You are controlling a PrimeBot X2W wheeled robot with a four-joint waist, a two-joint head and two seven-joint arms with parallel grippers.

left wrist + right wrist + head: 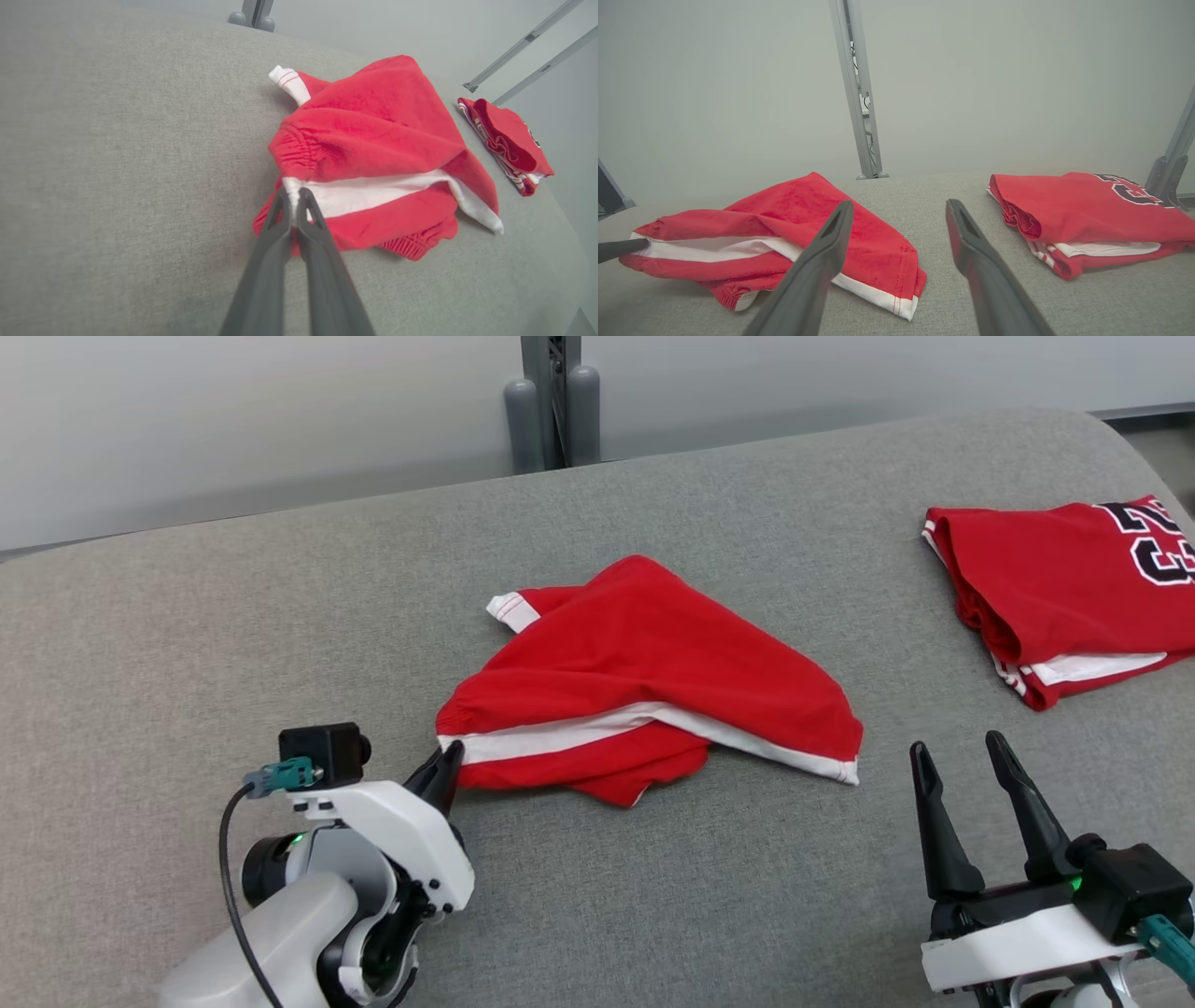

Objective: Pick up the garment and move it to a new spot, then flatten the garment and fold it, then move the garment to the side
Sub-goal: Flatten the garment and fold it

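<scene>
Mostly the work lies ahead: on the grey counter (233, 663) the red garment (644, 663) lies bunched near the middle, neither flattened nor folded, while a second red garment (1055, 579) sits folded at the far right. The left end effector (446, 767), its arm reaching in low from the near left, is pinched onto the garment's white-striped left edge. The right end effector (959, 744) hovers at the near right, spread wide and empty, fingers pointing away.
</scene>
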